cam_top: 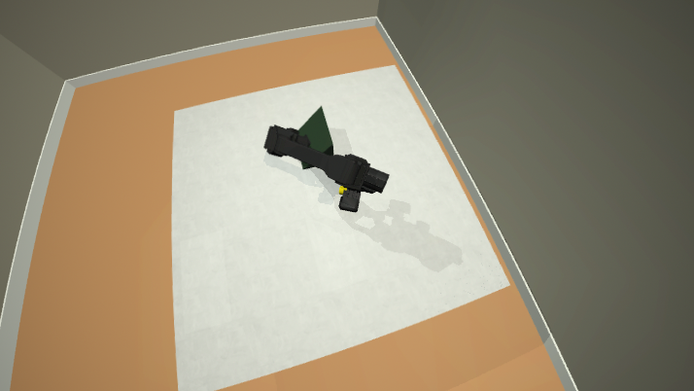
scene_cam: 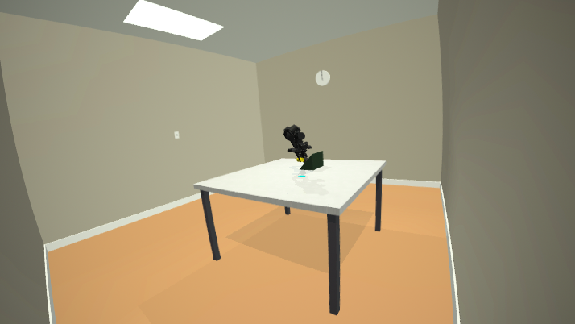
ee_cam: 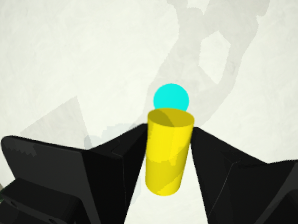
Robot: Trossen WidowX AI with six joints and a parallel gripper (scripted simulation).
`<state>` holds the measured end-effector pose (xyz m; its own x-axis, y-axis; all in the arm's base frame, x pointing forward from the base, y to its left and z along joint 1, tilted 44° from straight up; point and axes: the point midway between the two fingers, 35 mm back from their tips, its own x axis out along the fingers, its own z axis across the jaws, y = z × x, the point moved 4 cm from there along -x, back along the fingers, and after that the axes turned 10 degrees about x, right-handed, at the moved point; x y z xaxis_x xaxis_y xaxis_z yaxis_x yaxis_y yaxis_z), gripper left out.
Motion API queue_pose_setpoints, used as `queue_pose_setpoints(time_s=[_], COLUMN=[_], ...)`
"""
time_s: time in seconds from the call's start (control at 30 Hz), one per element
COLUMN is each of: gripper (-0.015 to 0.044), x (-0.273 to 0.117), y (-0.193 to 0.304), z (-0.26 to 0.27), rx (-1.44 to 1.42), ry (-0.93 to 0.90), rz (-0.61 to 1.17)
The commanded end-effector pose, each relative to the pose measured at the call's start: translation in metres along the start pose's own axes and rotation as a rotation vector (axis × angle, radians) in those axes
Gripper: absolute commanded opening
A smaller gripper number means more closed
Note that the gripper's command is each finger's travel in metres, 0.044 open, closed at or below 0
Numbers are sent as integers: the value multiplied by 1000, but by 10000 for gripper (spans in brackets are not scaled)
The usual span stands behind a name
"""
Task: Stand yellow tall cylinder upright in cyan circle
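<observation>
The yellow tall cylinder [cam_top: 342, 190] [scene_cam: 299, 159] [ee_cam: 168, 155] is held between the fingers of my gripper [ee_cam: 169, 131], which is shut on it. It is clear of the table top in the exterior view. In the wrist view its open-looking darker end face is toward the circle; its exact tilt is hard to tell. The cyan circle [scene_cam: 301, 176] [ee_cam: 171, 95] lies flat on the table. In the wrist view it shows just beyond the cylinder's end, which covers its near edge. In the top view the circle is hidden, and the arm covers most of the gripper.
A dark green wedge-shaped block [cam_top: 318, 130] [scene_cam: 316, 161] stands on the white table [cam_top: 233, 272] [scene_cam: 250, 186] beside the arm's base. The arm [cam_top: 311, 158] [scene_cam: 293, 133] reaches past it, and its shadow falls across the table.
</observation>
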<state>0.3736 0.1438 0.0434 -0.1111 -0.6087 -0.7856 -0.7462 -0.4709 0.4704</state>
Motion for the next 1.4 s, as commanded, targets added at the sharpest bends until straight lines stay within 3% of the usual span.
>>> queue_pose_setpoints(time_s=[0.0, 1.37], gripper=[105, 105], x=[2, 22], y=[2, 4], z=[-2, -8], rx=[3, 21], ry=[-25, -229], rz=[-14, -227])
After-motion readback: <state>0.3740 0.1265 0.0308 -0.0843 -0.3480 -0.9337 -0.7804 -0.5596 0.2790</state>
